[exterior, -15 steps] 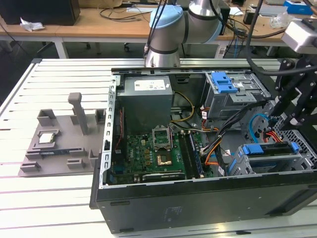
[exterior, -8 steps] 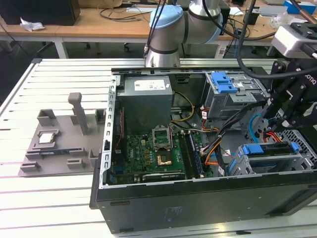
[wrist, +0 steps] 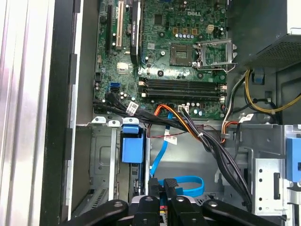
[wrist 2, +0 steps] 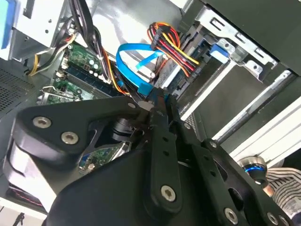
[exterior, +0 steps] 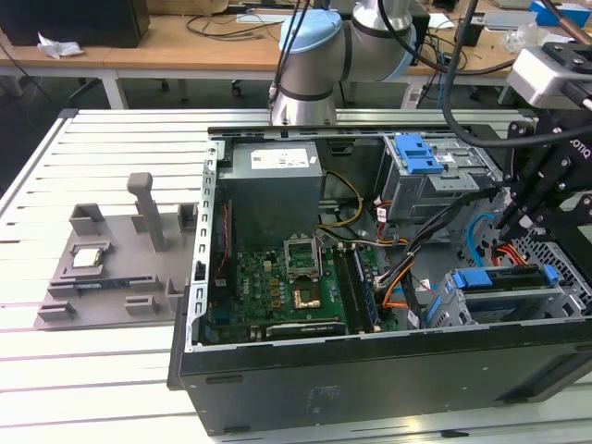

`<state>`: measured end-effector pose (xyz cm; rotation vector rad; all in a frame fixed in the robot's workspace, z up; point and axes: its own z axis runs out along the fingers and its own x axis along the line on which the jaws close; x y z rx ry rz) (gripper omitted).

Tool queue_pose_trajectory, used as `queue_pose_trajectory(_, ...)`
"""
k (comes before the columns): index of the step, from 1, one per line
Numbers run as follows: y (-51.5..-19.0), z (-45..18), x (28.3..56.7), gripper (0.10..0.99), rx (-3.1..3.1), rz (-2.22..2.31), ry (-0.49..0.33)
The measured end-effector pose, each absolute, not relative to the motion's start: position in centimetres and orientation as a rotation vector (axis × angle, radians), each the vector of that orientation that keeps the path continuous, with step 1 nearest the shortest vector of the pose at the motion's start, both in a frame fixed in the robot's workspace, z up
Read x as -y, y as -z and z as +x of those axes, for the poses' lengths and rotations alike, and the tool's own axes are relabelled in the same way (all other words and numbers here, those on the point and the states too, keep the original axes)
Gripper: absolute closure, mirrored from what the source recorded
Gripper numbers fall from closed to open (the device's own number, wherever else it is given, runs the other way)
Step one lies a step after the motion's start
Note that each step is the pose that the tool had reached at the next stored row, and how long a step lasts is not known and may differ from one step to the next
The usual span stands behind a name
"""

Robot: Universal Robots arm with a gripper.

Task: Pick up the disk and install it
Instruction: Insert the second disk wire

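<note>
Fingers pressed together and holding nothing, the gripper [wrist: 162,188] hovers over the bayed disk [exterior: 504,282]; nearby cables [wrist 2: 167,47] risk snagging.

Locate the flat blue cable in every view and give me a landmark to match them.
Exterior view: the flat blue cable curves inside the case, toward the exterior view's right.
Second wrist view: the cable loops beside the red-yellow wire bundle.
First wrist view: the cable loops on the case floor.
Shared landmark: green motherboard.
</note>
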<state>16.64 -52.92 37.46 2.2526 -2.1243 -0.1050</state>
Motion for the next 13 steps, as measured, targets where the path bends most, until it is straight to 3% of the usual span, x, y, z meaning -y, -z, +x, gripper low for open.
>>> queue_pose_trajectory(3,-37.0,16.7,54.2,0.925,2.118,2.245,0.089)
queue_pose_trajectory(13,-34.5,17.1,54.3,0.925,2.116,2.242,0.085)
